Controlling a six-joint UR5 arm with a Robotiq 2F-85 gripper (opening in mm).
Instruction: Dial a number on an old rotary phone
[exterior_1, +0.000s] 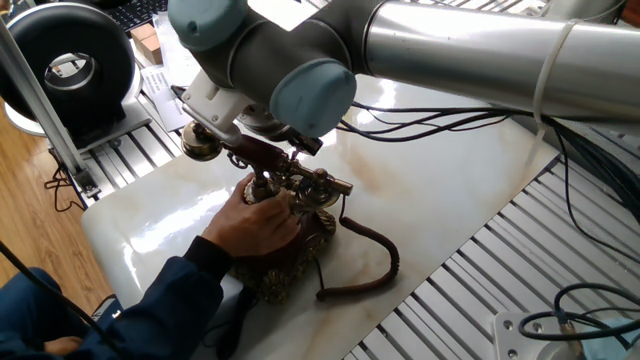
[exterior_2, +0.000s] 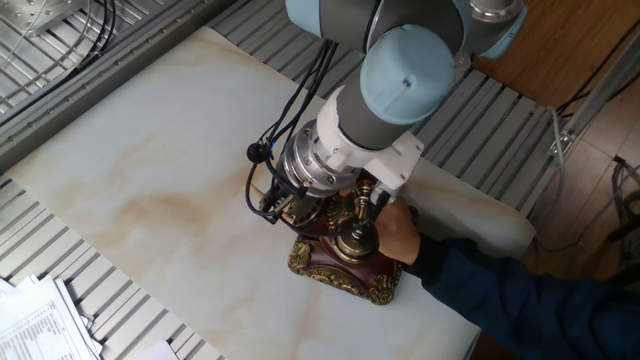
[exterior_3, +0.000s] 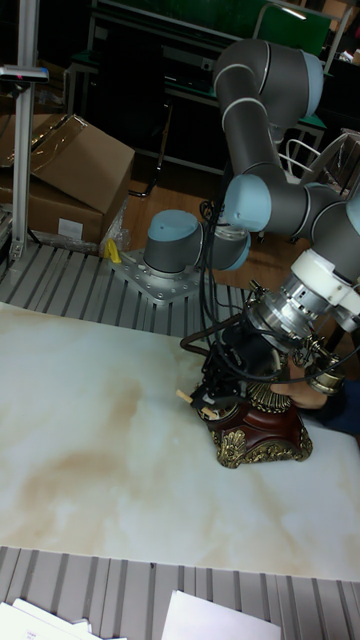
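The tool hangs low over the dial side of the ornate brass rotary phone with its dark red-brown handset, on the pale marble bench. Its jaw state — cannot tell. A person's hand in a blue sleeve steadies the base just below. Best played slow: follow the dial's arc, avoid pushing sideways. No readable writing anywhere.
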